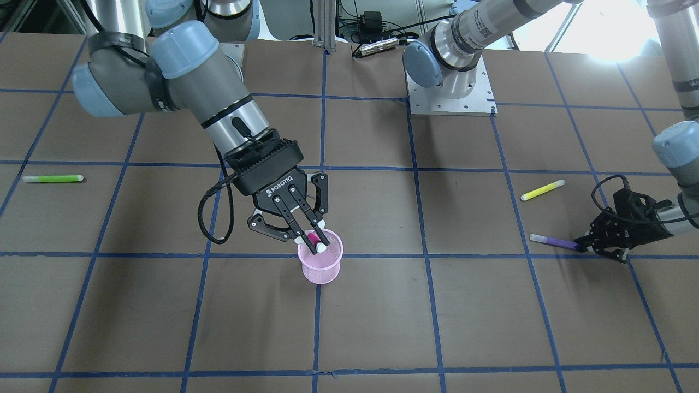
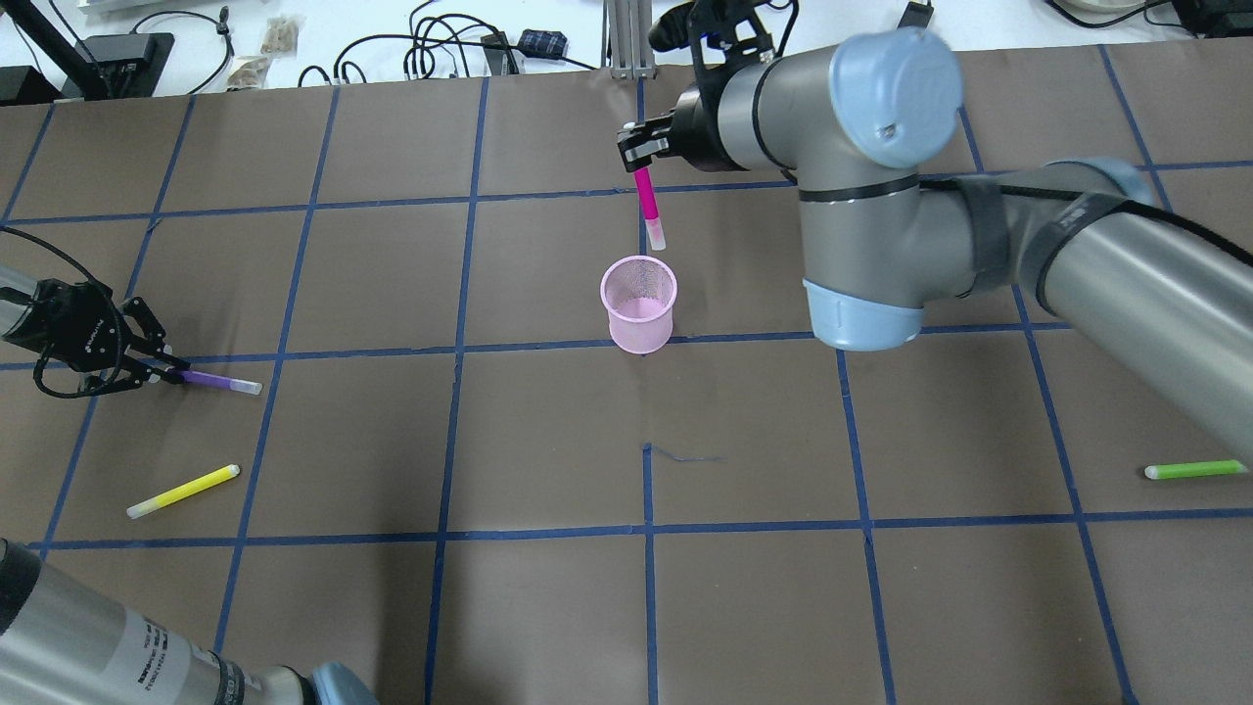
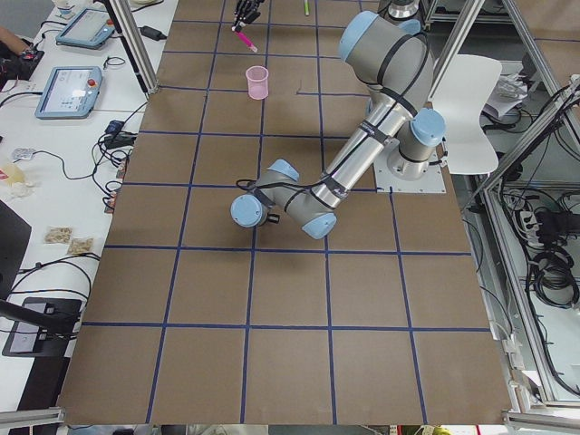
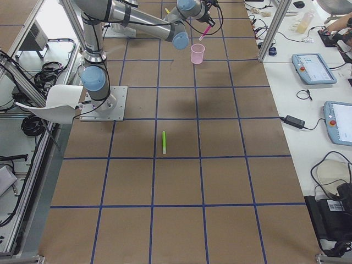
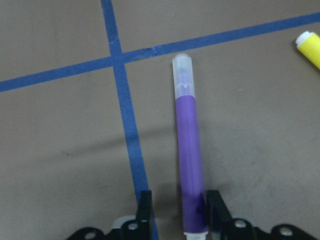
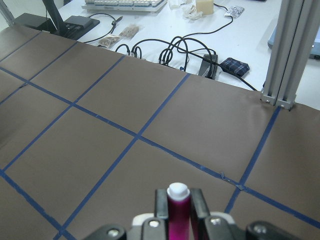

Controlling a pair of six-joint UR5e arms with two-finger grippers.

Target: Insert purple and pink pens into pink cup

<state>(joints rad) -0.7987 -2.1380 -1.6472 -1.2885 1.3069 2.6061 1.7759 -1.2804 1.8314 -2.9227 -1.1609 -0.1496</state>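
**A:** Start with your pink cup (image 2: 641,328). It stands upright near the middle of the table (image 2: 548,607), and the overhead view looks straight down its mesh wall to the pink floor.

**B:** And the pink pen?

**A:** You'll see the pink pen (image 2: 647,201) clamped by its upper end in the right gripper (image 2: 641,162). It is tilted with its capped tip down, hanging over the cup's far rim and apart from it.

**B:** Where is the purple one?

**A:** Your purple pen (image 5: 189,150) lies flat on the table, well out to the left. The left gripper (image 5: 179,200) sits low at the pen's uncapped end, spread with a finger on each side. The wrist view shows a gap between one finger and the barrel.

**B:** Anything else on the table?

**A:** You have a yellow pen (image 2: 183,491) lying near the purple one, on its near side. A green pen (image 2: 1196,470) lies far off to the right. Both are well apart from the cup.
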